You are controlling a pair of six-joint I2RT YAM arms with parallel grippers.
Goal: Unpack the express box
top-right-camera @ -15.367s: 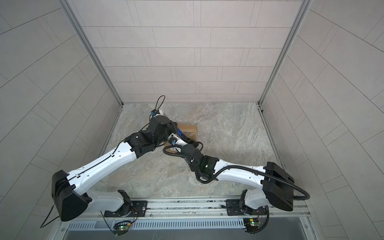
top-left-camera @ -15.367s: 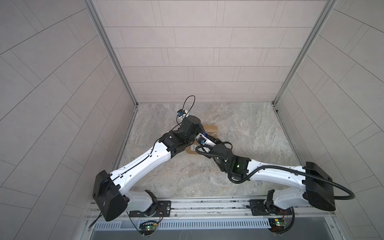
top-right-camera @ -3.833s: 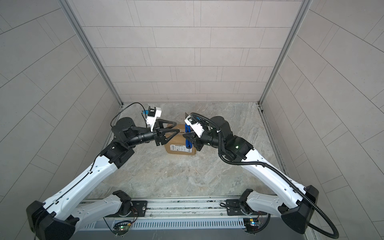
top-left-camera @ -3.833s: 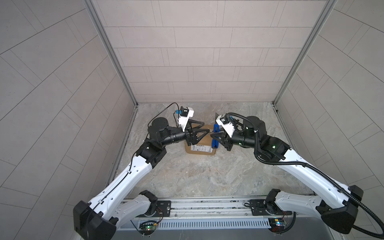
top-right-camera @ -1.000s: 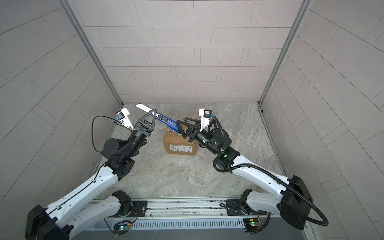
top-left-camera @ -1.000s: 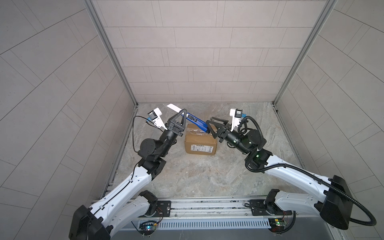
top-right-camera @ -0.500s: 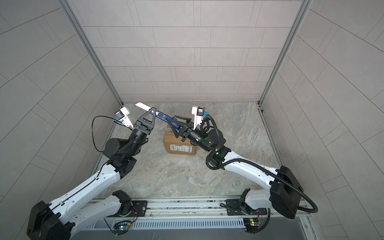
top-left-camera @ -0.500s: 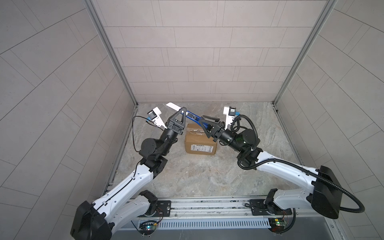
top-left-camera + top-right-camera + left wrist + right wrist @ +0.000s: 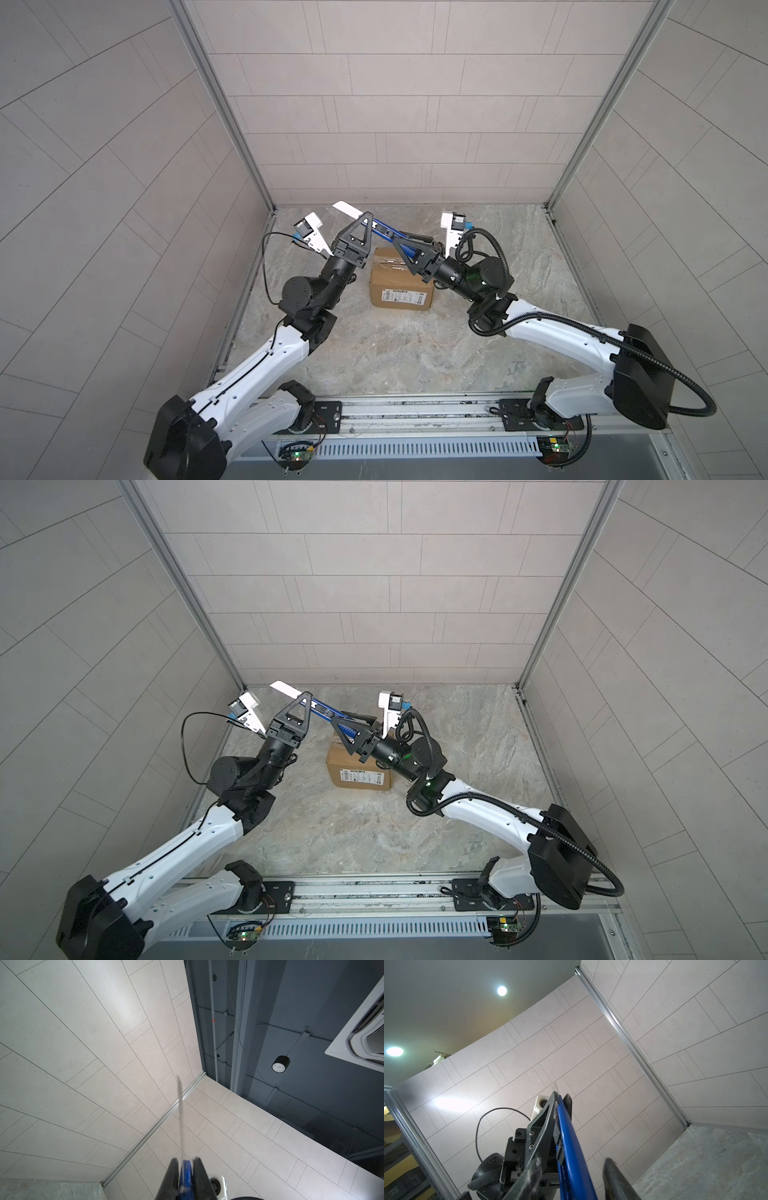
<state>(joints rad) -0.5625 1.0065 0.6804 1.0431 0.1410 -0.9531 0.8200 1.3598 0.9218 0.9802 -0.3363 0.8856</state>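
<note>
The blue utility knife [image 9: 386,232], held a few seconds ago by the right gripper [image 9: 400,243], is now clamped between the fingers of the left gripper [image 9: 366,217] and is raised, its blade beyond their tips. Over the last second the right gripper is brought from close by over the knife's handle end, which is now taken between its fingers [image 9: 534,1167]. These are drawn closer together, a gap being left beside one finger.
</note>
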